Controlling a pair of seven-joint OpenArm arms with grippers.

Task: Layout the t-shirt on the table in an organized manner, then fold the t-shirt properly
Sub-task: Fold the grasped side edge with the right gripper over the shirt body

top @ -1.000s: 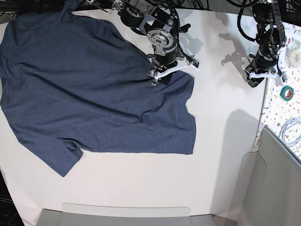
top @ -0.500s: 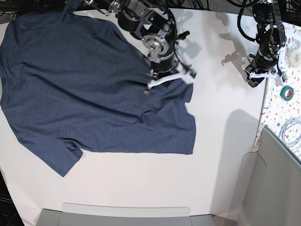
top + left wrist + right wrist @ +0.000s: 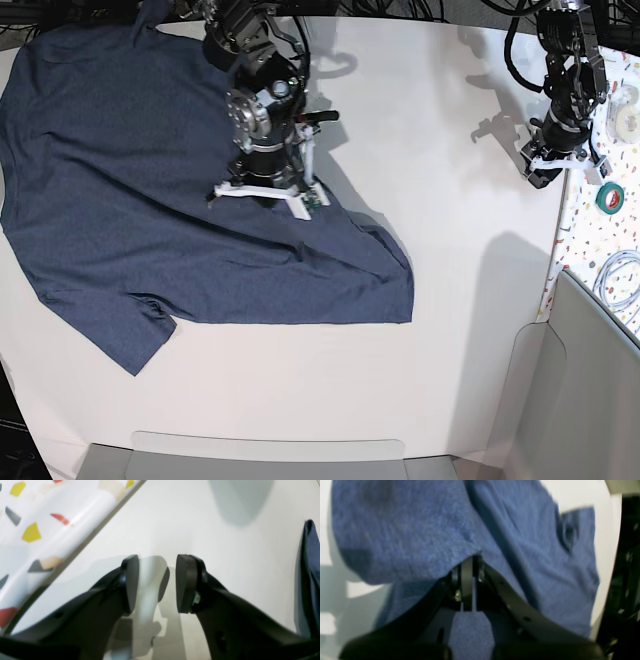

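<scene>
Most of the t-shirt (image 3: pixel 130 200) lies spread over the back-left part of the white bench (image 3: pixel 450 250), one sleeve pointing toward the front edge. The right gripper (image 3: pixel 467 580) has its fingers pressed together on a raised fold of the cloth (a ridge trails from it). The left gripper (image 3: pixel 156 582) hangs by the speckled surface (image 3: pixel 30 517), fingers apart, holding nothing.

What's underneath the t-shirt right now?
The white table lies under the t-shirt. Where the right gripper pinches a fold, bare table shows beneath the lifted edge. Elsewhere the cloth hides it.
</scene>
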